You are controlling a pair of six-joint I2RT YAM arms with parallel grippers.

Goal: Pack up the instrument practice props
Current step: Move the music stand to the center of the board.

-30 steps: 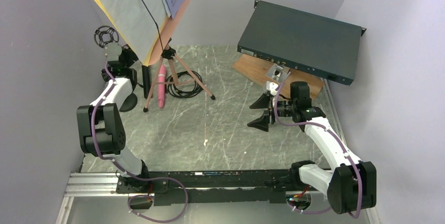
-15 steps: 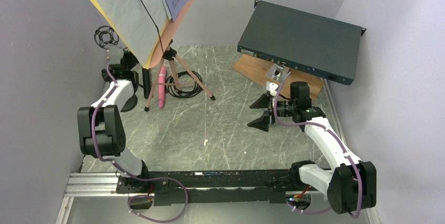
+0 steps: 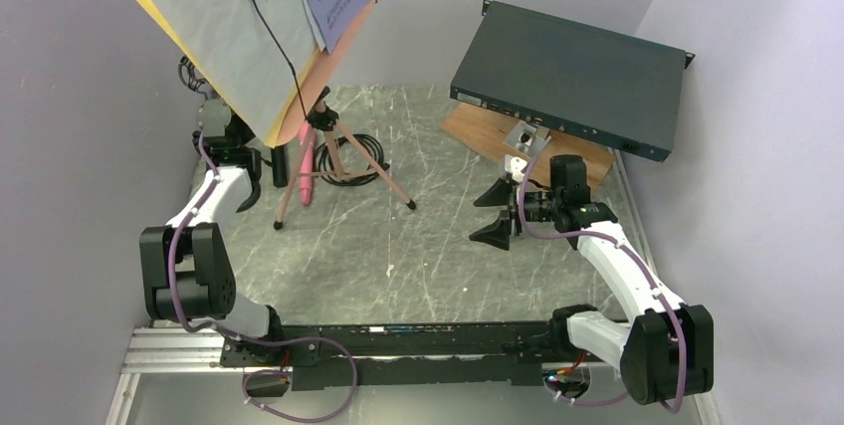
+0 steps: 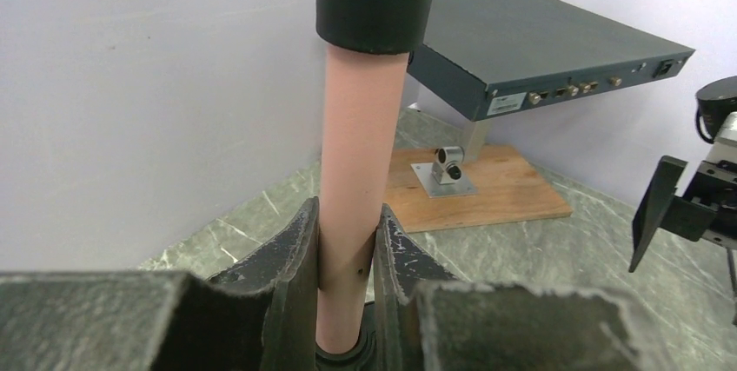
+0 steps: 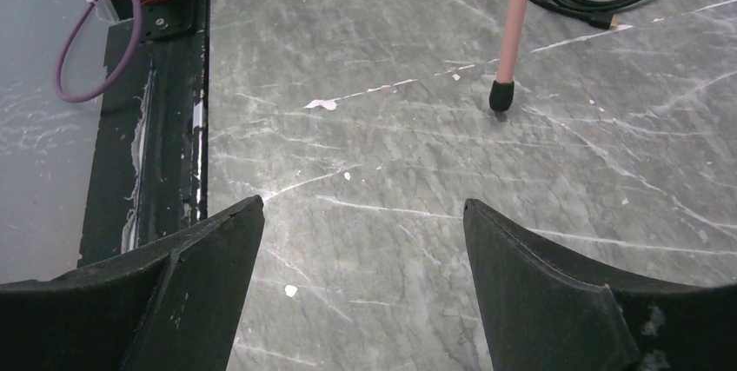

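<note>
My left end effector (image 4: 346, 254) clamps the music stand (image 3: 320, 121) by its stiff pink tube (image 4: 358, 145). It looks light but top-heavy, its pages (image 3: 214, 27) loose. My right end effector (image 5: 363, 215) gapes empty.

Teal rack box (image 3: 569, 79) tilted over wooden board (image 3: 466, 127) — metal bracket (image 4: 445, 170) on it, marbled table (image 3: 438, 246)

light: soft, even light is falling onto the table (image 3: 438, 256) | shadows: faint ones are lying on it | focus: wrist-view foregrounds are blurring slightly
</note>
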